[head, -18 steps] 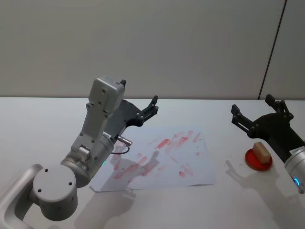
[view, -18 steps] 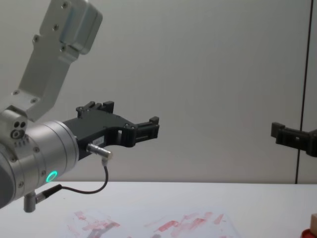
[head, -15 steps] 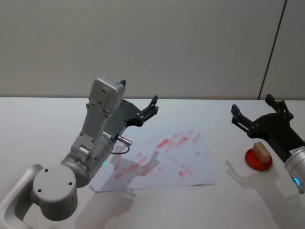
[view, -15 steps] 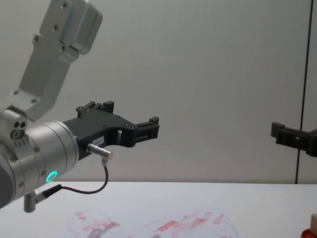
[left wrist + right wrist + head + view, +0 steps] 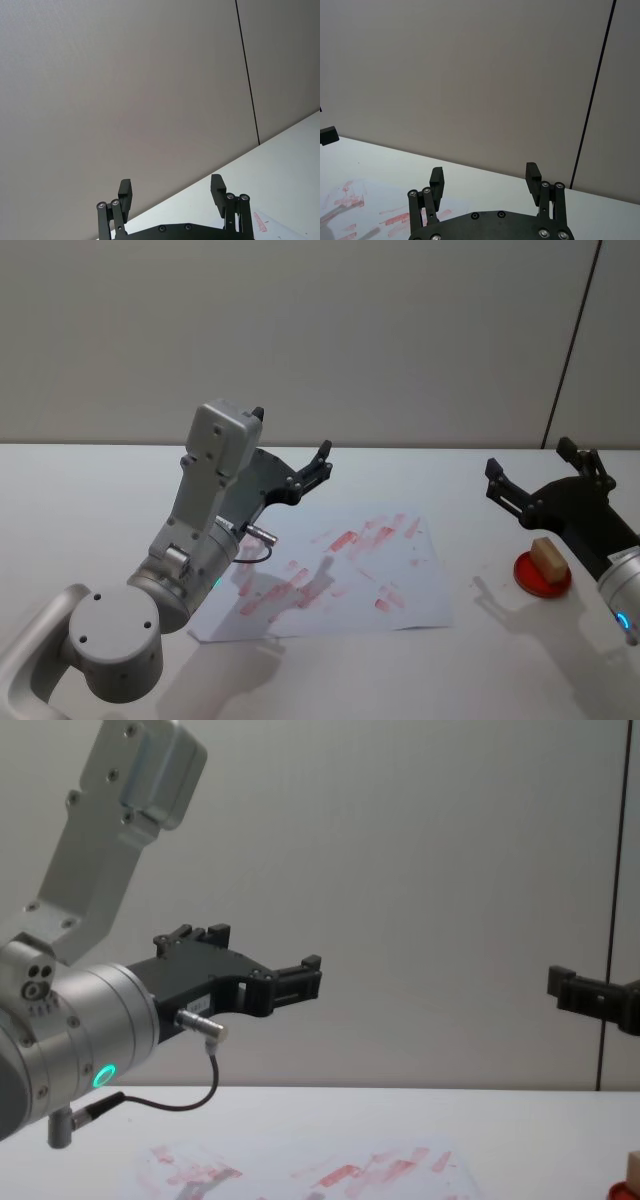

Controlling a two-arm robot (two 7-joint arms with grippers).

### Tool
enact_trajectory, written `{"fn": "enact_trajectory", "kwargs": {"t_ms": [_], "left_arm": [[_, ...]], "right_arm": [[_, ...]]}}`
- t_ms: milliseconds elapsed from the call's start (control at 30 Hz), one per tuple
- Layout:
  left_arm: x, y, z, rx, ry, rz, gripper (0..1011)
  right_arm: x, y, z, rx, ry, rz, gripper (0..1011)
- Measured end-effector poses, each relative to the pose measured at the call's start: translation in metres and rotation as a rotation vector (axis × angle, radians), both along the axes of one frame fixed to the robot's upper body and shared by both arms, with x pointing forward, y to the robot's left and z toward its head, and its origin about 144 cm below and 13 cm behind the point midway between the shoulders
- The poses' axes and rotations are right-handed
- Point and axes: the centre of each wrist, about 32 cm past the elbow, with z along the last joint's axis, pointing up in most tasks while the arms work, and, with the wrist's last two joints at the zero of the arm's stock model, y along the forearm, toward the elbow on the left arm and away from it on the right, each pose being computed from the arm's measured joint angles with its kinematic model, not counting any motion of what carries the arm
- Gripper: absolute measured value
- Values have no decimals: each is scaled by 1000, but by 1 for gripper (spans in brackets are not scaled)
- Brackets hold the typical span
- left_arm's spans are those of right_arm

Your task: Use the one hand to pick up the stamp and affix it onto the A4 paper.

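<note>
The stamp (image 5: 546, 556), a small tan wooden block, rests on a flat red round pad (image 5: 541, 579) at the table's right. My right gripper (image 5: 530, 462), the hand on the blue-lit arm, hovers open well above the stamp's height with nothing between its fingers (image 5: 485, 172). The A4 paper (image 5: 345, 575), white with smeared red marks, lies flat at the table's middle. My left gripper (image 5: 293, 445) hangs open and empty above the paper's far left corner, pointing at the wall (image 5: 171, 186). The chest view shows the stamp's corner (image 5: 634, 1161) at its right edge.
The white table (image 5: 80, 500) runs back to a grey wall with a dark vertical seam (image 5: 572, 350). The left arm's silver links (image 5: 205, 510) and looping black cable (image 5: 185, 1102) stand over the paper's left side. Bare tabletop lies between the paper and the red pad.
</note>
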Motion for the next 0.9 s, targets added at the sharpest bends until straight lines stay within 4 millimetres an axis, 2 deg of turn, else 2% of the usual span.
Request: {"fn": "enact_trajectory", "kwargs": {"t_ms": [900], "left_arm": [[0, 0, 0, 0, 0, 0, 1002]], "right_arm": [[-1, -2, -1, -3, 2, -3, 1001]]}}
